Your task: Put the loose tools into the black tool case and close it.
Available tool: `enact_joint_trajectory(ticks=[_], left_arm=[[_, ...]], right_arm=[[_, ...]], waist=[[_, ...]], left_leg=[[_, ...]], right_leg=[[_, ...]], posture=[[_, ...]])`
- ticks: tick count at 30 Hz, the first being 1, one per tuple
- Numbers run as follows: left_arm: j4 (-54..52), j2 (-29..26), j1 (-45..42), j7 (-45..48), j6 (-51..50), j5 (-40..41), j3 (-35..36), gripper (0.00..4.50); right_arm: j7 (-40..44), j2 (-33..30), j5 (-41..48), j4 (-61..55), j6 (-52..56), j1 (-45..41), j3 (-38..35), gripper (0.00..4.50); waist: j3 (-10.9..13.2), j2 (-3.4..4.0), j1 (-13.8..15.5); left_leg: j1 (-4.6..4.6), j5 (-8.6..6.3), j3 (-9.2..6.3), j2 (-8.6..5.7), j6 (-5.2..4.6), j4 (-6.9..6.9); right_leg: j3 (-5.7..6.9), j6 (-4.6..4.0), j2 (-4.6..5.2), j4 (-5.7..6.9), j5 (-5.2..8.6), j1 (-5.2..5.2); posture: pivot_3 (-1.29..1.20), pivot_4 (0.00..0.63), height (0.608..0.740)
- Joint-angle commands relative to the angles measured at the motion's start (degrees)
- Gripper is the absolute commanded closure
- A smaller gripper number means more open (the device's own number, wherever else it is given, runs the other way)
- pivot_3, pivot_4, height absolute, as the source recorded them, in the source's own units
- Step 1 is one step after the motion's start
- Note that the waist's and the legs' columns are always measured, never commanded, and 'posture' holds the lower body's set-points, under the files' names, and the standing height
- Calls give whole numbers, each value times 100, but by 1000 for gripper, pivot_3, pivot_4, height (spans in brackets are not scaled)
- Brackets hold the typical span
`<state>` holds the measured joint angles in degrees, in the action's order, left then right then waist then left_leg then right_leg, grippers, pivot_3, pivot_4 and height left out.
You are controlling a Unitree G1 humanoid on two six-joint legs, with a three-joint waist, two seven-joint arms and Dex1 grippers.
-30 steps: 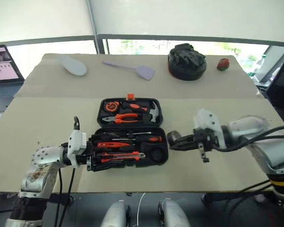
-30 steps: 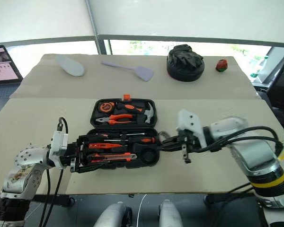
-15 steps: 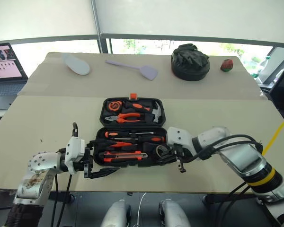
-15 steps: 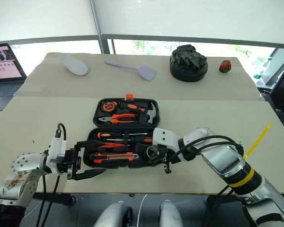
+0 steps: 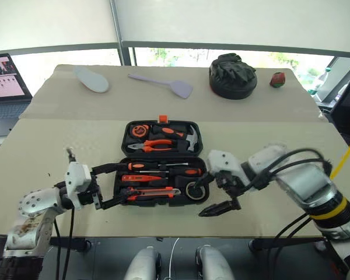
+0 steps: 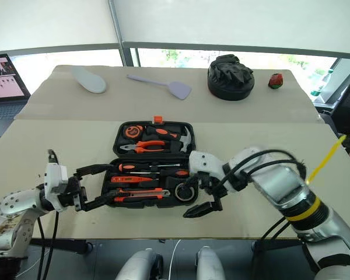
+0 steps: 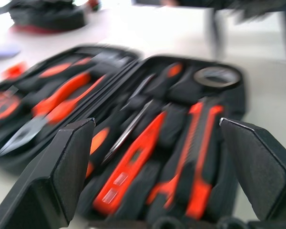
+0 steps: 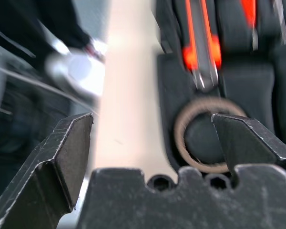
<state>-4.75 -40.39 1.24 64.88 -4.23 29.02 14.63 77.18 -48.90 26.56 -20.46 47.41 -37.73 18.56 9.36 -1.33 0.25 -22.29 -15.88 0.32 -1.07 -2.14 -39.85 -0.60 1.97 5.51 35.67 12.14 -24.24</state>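
A lab-like test room: bare tan table point(image 5: 58, 146) by windows point(image 5: 181, 56), laptop point(image 5: 6, 79) alongside.

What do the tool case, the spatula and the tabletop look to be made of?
Black tool case: moulded plastic, matte, judging by its shaped slots and orange latch. Spatula: probably silicone or soft plastic, one-piece pale lilac, no shine. Table: beige, dull; possibly board or a covering, with a seam running across.

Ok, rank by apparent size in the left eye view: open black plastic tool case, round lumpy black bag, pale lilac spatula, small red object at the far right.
1. black tool case
2. black bag
3. lilac spatula, though its distance makes this unsure
4. red object
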Motion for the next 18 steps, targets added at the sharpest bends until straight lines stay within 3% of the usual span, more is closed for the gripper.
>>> enact_joint_trajectory(ticks=[1,2,5,11,16,18], left_arm=[[424,-73,-156,-956,-243,-322,474,520],[488,-41,-240,-1231,-354,-367,533,777],[636,60,-559,-1908,-733,-581,454,1883],[992,276,-1162,-2415,-1285,-1000,-121,4364],[1519,568,-1828,-2409,-1342,-1300,-738,4500],[1733,585,-2038,-2401,-1468,-1462,-950,4500]], right_arm=[[-218,-220,-166,602,-526,82,-668,0],[-423,-204,-373,951,-762,155,-749,0],[-1193,77,-1020,2011,-1684,312,-877,705],[-2331,997,-1989,3557,-3682,363,-823,2809],[-3044,1798,-2597,4405,-4948,272,-611,4448],[-2986,1951,-2638,4385,-4876,243,-577,4448]], waist=[[0,0,1],[0,-3,7],[0,-9,41],[0,-9,-21],[0,-9,-96],[0,-9,-104]], left_leg=[[2,0,0,0,0,1],[4,0,1,0,0,1],[3,2,1,-6,3,-1],[-2,8,12,-10,15,9],[-2,11,10,-7,19,13],[-3,14,8,-8,24,12]], right_leg=[[0,0,0,0,0,0],[0,0,0,0,0,1],[2,1,3,2,-1,4],[-10,-1,1,16,-6,-14],[-9,-5,-4,18,-8,-15],[-10,-7,-6,18,-9,-16]], posture=[[0,150,740],[0,150,740],[0,150,740],[0,150,740],[0,150,740],[0,150,740]])
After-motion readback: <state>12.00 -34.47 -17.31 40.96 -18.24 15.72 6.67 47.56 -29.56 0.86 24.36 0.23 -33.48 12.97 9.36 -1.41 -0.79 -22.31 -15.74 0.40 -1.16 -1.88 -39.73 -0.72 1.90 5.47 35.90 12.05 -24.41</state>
